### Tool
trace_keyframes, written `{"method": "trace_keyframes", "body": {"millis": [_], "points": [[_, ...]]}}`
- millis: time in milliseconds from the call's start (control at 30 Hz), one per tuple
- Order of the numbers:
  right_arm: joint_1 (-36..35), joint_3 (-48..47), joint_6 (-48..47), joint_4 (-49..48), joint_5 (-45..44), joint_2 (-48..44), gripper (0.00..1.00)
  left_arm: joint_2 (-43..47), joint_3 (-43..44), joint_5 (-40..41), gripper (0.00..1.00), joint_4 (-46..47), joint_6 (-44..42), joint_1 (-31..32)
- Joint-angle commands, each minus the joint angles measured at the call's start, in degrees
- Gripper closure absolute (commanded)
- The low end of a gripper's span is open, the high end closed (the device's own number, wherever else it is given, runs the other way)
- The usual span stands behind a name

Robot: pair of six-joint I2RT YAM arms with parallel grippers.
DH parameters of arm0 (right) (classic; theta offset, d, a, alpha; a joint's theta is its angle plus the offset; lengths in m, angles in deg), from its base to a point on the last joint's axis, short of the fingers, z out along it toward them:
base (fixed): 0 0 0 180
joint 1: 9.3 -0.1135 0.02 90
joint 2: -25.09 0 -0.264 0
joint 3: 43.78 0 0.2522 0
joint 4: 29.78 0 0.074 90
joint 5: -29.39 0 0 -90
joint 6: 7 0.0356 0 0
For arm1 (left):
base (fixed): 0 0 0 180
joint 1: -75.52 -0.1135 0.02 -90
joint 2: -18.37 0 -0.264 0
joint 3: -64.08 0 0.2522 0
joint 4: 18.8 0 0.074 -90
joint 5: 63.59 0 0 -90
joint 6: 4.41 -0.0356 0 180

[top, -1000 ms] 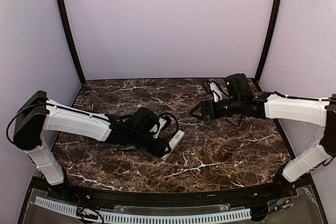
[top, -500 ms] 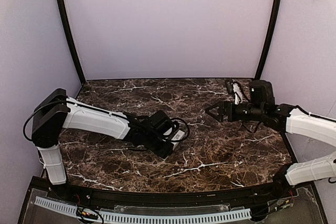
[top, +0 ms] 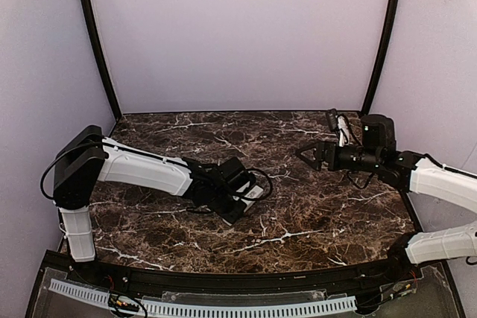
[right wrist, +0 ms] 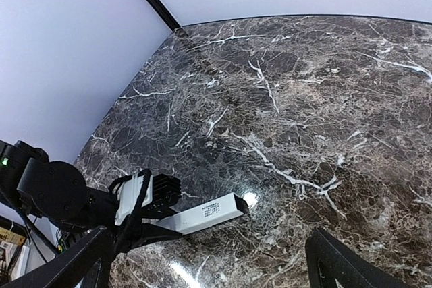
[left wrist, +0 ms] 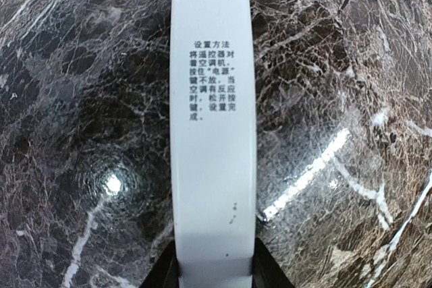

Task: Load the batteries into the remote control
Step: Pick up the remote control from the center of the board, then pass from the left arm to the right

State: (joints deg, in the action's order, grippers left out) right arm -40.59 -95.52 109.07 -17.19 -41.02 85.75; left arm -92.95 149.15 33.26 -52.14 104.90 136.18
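Right fingers [right wrist: 344, 264] withdrew; wrist reveals remote [left wrist: 212, 166] print

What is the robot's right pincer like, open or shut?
Open. The right pincer has its fingers spread far apart, with nothing between them but the marble table below.

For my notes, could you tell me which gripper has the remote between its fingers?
The left gripper: the remote control lies between its fingers; the right gripper hangs open, apart.

Remote control [left wrist: 212, 133] — Chinese print, headed "设置方法".
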Motion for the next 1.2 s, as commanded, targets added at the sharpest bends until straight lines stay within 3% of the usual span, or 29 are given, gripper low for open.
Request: {"method": "trace_keyframes", "body": {"millis": [0, 167, 367, 633, 833, 1167], "points": [[1.29, 0.96, 0.68, -4.07, 4.15, 0.30, 0.02, 1.15, 1.27, 0.43, 0.75, -2.82, 0.40, 0.24], [1.86, 0.85, -0.32, -5.82, 7.29, -1.12, 0.01, 5.76, -0.26, -0.77, 0.77, -0.05, 0.40, -0.40], [2.31, -0.34, -1.67, -8.97, 12.52, -2.53, 0.05, 22.59, -11.10, -12.76, 0.79, 20.05, 1.36, -4.68], [2.23, -0.75, 1.61, -23.79, 24.41, -3.05, 0.07, 35.26, -16.63, -21.30, 0.79, 33.17, 0.39, -5.96], [-0.86, -3.89, 5.11, -32.61, 30.67, 3.69, 0.15, 38.89, -19.51, -27.18, 0.79, 42.54, 2.81, -5.83], [-9.61, -12.05, 4.86, -37.55, 28.56, 14.90, 0.18, 38.20, -22.60, -30.74, 0.80, 50.53, 5.98, -5.53]]}}
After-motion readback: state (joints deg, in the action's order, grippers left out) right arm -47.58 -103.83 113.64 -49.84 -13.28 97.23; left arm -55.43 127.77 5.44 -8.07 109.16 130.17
